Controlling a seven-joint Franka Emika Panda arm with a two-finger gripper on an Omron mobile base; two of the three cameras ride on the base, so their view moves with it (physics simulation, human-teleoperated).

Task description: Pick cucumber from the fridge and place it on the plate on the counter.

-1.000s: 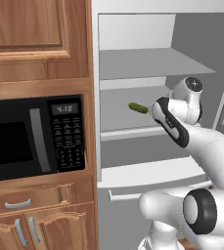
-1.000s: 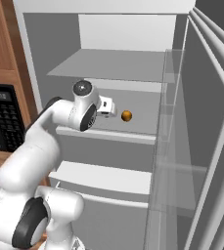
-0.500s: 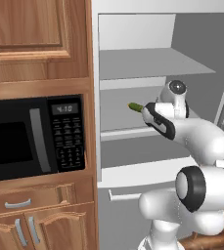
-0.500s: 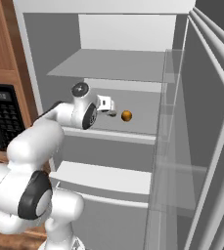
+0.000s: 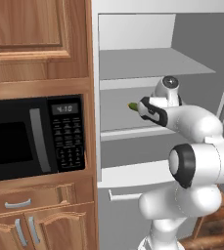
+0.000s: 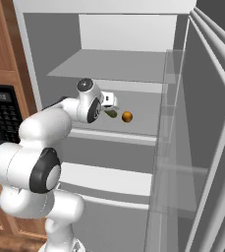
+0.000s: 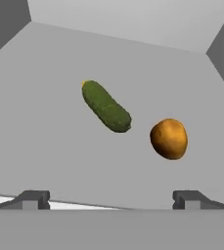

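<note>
The step in hand is the reach into the fridge (image 6: 192, 147) for the pick; nothing is grasped yet, and the plate and worktop part of the task is still to come. The cucumber (image 7: 105, 106) lies flat on the middle shelf (image 7: 45, 136), roughly midway between the shelf's front edge and its back, its yellowish tip turned toward the far left corner and its dark end toward the front right. Just beside that dark end, apart from it, sits a round orange-brown fruit (image 7: 168, 138). The claw (image 7: 108, 199) hovers over the shelf's front edge, fingers spread wide with nothing between them, and the cucumber lies ahead of the gap, not inside it. The next move, as I judge it, calls for carrying the claw forward and down until the fingers straddle the cucumber's middle, probably with a turn of the wrist so they close across its narrow width rather than along its slant, while keeping the right finger off the fruit. In the right base view the arm stretches from the base into the fridge, elbow bent, the hand level with the middle shelf and pointing inward.
</note>
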